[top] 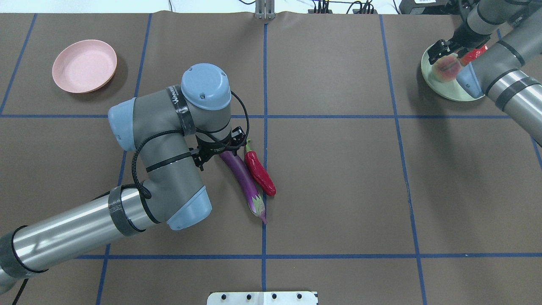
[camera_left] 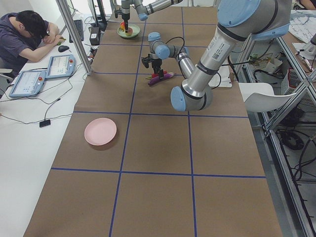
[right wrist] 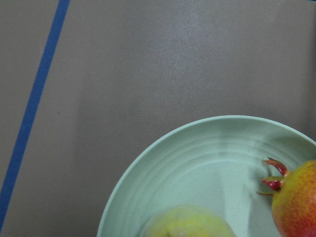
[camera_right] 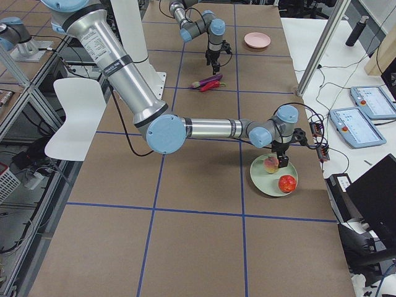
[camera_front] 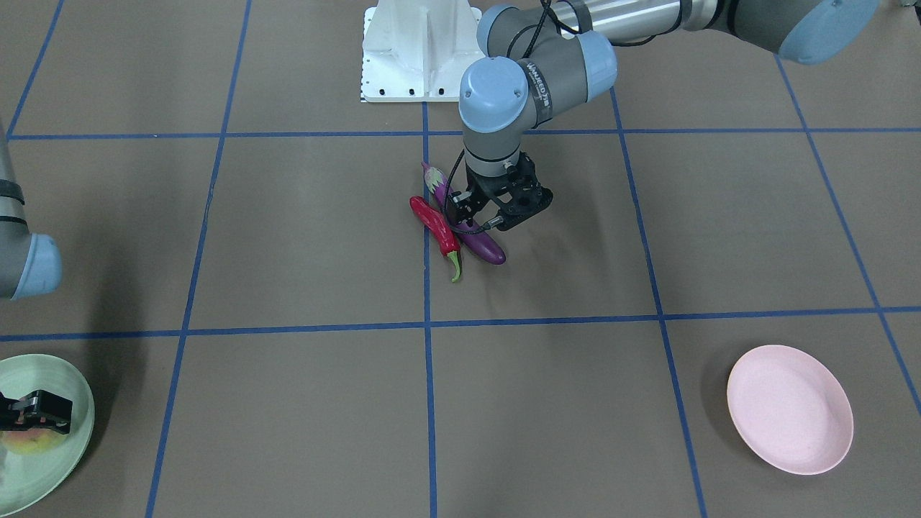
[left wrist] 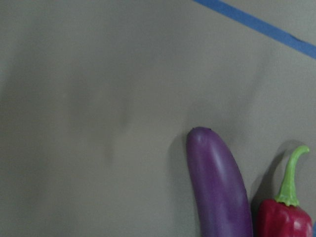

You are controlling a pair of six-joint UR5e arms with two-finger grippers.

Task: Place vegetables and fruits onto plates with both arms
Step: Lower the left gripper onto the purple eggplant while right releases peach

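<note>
While the left tool (camera_front: 495,218) hovers low over the tabletop (camera_front: 288,230), its jaws look spread wide and hold nothing. Directly under it lies the eggplant (camera_front: 483,246), flat on the tabletop; the rounded purple end pokes out past the tool on the operators' side, and the capped end shows behind it, toward the robot's base. Just beside the tool, on the side toward the right arm, lies the chili (camera_front: 434,223), alongside the eggplant and so close that they seem to touch, with its green stem pointing away from the base. In the left wrist view only the eggplant's blunt tip and the chili's stem end show, and no fingers. Well away from this tool, out toward the operators on the left arm's own side, sits the pink plate (camera_front: 789,409), with nothing on it.

At the other end, the right tool (camera_front: 36,416) hangs over the green plate (camera_front: 73,447). Right below it sits the peach (camera_front: 32,440); the jaws are wide open and hold nothing. Near the tool, on the same plate, rests the pomegranate (camera_right: 287,183), just beside the peach.
</note>
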